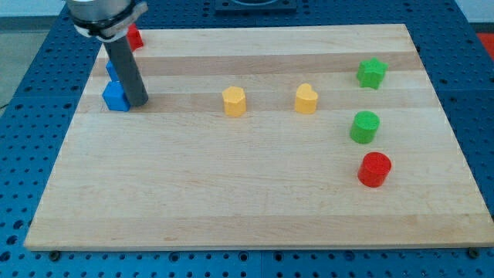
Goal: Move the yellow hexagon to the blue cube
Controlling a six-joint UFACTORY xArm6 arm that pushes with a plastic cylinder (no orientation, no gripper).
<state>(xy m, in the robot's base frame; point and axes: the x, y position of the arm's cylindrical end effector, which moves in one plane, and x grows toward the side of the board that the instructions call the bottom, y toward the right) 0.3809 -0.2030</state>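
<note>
The yellow hexagon (234, 101) sits near the middle of the wooden board (231, 193). The blue cube (116, 96) is at the view's left, with a second blue block (112, 69) just above it, partly hidden by the rod. My tip (138, 103) rests on the board right beside the blue cube's right side, about touching it. The yellow hexagon is well to the right of my tip.
A yellow heart-like block (306, 99) lies right of the hexagon. A green star (371, 73), a green cylinder (365, 127) and a red cylinder (374, 170) stand at the view's right. A red block (135, 36) sits at the top left, partly hidden by the arm.
</note>
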